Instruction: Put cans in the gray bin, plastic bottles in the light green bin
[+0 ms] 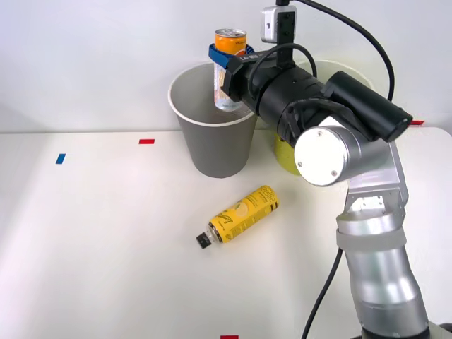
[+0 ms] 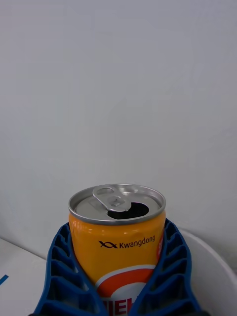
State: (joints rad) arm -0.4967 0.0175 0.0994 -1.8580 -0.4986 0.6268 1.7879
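Front view shows the right pincer (image 1: 227,60) clamped around the can (image 1: 229,44), holding it upright above the open mouth of the gray bin (image 1: 215,145); the can's orange top band and silver end stand clear above the blue ribbed fingers (image 1: 219,54), while its pale lower body hangs down inside the ring of the bin's white rim. The gray bin stands toward the far side of the tabletop (image 1: 106,233), at about twelve o'clock from the tabletop's middle. Just beside it, at its three o'clock, the light green bin (image 1: 286,157) stands mostly hidden behind the black forearm of the right arm (image 1: 332,127), with a strip of its yellow-green wall and part of its white rim visible. The plastic bottle (image 1: 240,215) lies on its side on the tabletop, at about six o'clock from the gray bin and apart from it, black cap pointing toward seven o'clock. In the right wrist view the can (image 2: 117,237) is seen from close by, its pull-tab end opened, with the blue fingers (image 2: 61,276) pressed against both of its sides and a curve of white bin rim (image 2: 217,256) behind it. Small red and blue tape marks (image 1: 146,141) sit on the tabletop.
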